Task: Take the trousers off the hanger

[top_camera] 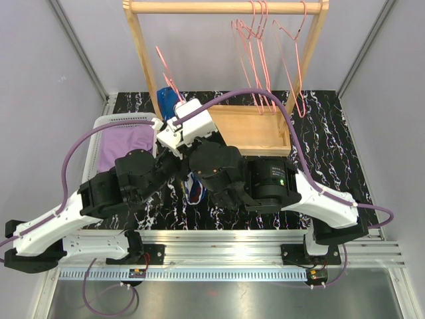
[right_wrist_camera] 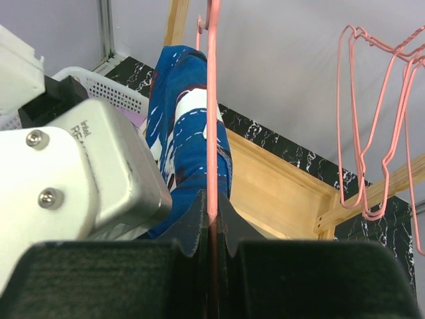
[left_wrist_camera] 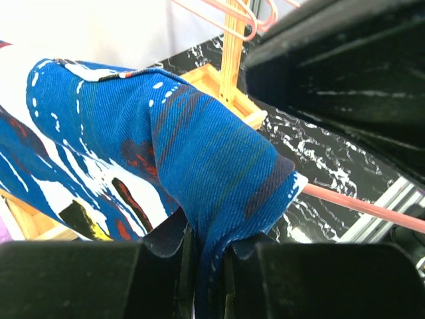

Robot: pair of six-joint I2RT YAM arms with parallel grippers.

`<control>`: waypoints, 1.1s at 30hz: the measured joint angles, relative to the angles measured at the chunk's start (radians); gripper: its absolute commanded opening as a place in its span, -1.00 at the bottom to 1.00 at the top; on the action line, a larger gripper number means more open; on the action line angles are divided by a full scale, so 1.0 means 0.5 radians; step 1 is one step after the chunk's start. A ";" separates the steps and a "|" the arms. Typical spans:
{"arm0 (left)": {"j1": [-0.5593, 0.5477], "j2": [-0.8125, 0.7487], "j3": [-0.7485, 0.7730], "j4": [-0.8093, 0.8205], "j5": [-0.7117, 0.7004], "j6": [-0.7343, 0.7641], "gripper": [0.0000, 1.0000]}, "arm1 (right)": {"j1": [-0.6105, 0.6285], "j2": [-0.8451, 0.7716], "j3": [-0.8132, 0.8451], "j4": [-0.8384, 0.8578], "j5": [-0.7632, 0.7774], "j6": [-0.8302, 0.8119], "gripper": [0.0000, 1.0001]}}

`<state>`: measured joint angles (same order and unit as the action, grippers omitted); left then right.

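Observation:
The dark blue trousers (left_wrist_camera: 166, 146), splashed with white, red and yellow, hang over a pink wire hanger (right_wrist_camera: 212, 100). My left gripper (left_wrist_camera: 207, 259) is shut on a fold of their blue cloth. My right gripper (right_wrist_camera: 212, 219) is shut on the hanger's wire, with the blue trousers (right_wrist_camera: 189, 133) just behind it. In the top view the blue trousers (top_camera: 167, 100) and the hanger (top_camera: 166, 70) show above my wrists, which hide both grippers. The lilac trousers (top_camera: 123, 143) lie in the white basket (top_camera: 99, 126) at the left.
A wooden rack with a top rail (top_camera: 226, 6) and a wooden base tray (top_camera: 259, 129) stands at the back. Several empty pink hangers (top_camera: 265, 53) hang on the rail. Both arms meet over the table's middle. Grey walls close in the sides.

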<state>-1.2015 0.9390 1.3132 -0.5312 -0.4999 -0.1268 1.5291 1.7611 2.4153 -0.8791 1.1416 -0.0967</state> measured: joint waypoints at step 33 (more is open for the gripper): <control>-0.002 -0.101 0.039 -0.208 -0.304 0.139 -1.00 | -0.199 -0.143 -0.511 0.063 -0.240 0.434 -1.00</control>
<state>-1.2022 0.8886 1.3327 -0.6353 -0.6521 -0.0574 1.4296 1.6897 2.1597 -0.8474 1.0218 0.1204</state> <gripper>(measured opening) 0.082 0.049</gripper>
